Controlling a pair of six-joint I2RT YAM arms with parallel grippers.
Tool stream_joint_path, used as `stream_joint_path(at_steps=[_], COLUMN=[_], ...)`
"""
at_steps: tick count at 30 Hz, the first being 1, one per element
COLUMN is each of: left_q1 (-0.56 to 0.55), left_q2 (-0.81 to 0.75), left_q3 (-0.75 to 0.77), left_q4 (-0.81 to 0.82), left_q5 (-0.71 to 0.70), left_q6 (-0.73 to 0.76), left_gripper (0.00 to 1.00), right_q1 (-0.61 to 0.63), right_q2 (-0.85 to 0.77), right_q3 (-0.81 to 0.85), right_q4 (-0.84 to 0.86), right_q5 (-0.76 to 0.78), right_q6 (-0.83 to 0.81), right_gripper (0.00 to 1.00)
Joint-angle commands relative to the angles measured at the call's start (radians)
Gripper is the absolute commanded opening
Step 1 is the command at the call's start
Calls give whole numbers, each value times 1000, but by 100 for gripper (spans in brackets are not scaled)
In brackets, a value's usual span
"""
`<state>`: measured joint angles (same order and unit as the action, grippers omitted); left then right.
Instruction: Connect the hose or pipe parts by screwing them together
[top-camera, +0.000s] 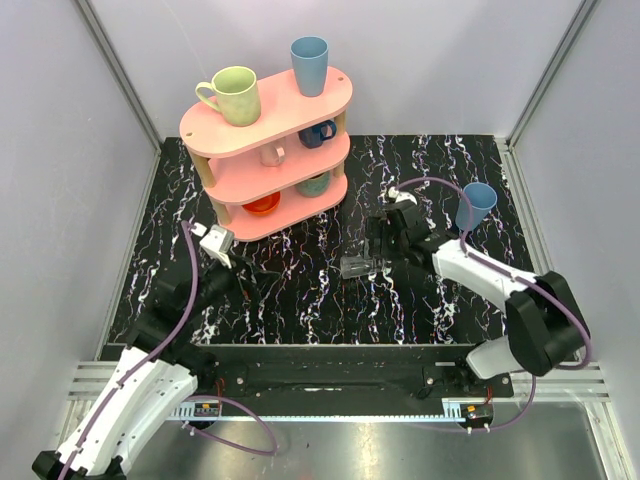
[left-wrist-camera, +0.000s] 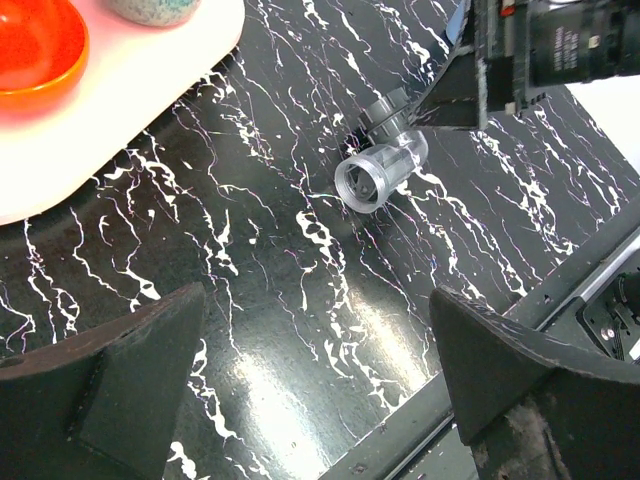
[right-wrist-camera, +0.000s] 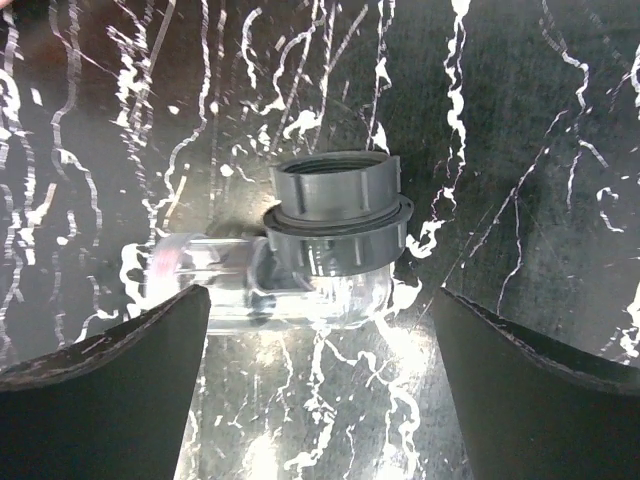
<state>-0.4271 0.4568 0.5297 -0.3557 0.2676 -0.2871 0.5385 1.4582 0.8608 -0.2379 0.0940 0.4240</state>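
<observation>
The hose or pipe parts (top-camera: 358, 266) lie together on the black marbled table. A grey ribbed collar (right-wrist-camera: 335, 215) sits on the upturned end of a clear elbow fitting (right-wrist-camera: 230, 290). My right gripper (right-wrist-camera: 322, 300) is open, one finger on each side of the fitting, touching nothing. The overhead view shows that gripper (top-camera: 385, 243) just behind the parts. The left wrist view has the fitting (left-wrist-camera: 378, 170) lying with its open mouth toward the camera. My left gripper (left-wrist-camera: 318, 295) is open and empty, well short of it; overhead it (top-camera: 248, 272) is left of centre.
A pink three-tier shelf (top-camera: 225, 135) with mugs and bowls stands at the back left; an orange bowl (left-wrist-camera: 35, 50) sits on its lowest tier. A blue cup (top-camera: 475, 205) stands at the right. The table's front rail (left-wrist-camera: 560, 300) runs close in front of the left gripper.
</observation>
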Motion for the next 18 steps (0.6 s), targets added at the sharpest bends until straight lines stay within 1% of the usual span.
stream_joint_path(at_steps=[1, 2, 5, 8, 9, 13, 16, 18], left_q1=[-2, -2, -4, -2, -2, -2, -2, -2], left_q2=[-33, -43, -59, -82, -90, -119, -141, -156], left_q3=[12, 13, 30, 73, 90, 199, 240, 253], left_q4=[38, 37, 27, 11, 3, -66, -89, -92], left_q5=[-42, -56, -105, -123, -131, -211, -231, -226], left_q6=[12, 12, 11, -14, -32, -79, -99, -110], left_gripper=[99, 99, 99, 99, 99, 99, 99, 99], right_q1=[-5, -5, -3, -3, -3, -5, -5, -6], right_q2=[-107, -117, -173, -274, -333, -478, -561, -613], right_q3=[104, 128, 152, 150, 149, 124, 90, 69], right_q4=[-113, -151, -192, -196, -196, -198, -196, -166], right_q5=[23, 16, -8, -59, -71, -28, -8, -36], right_q6=[10, 7, 9, 13, 22, 42, 62, 50], right_gripper=[100, 100, 100, 100, 100, 100, 100, 100])
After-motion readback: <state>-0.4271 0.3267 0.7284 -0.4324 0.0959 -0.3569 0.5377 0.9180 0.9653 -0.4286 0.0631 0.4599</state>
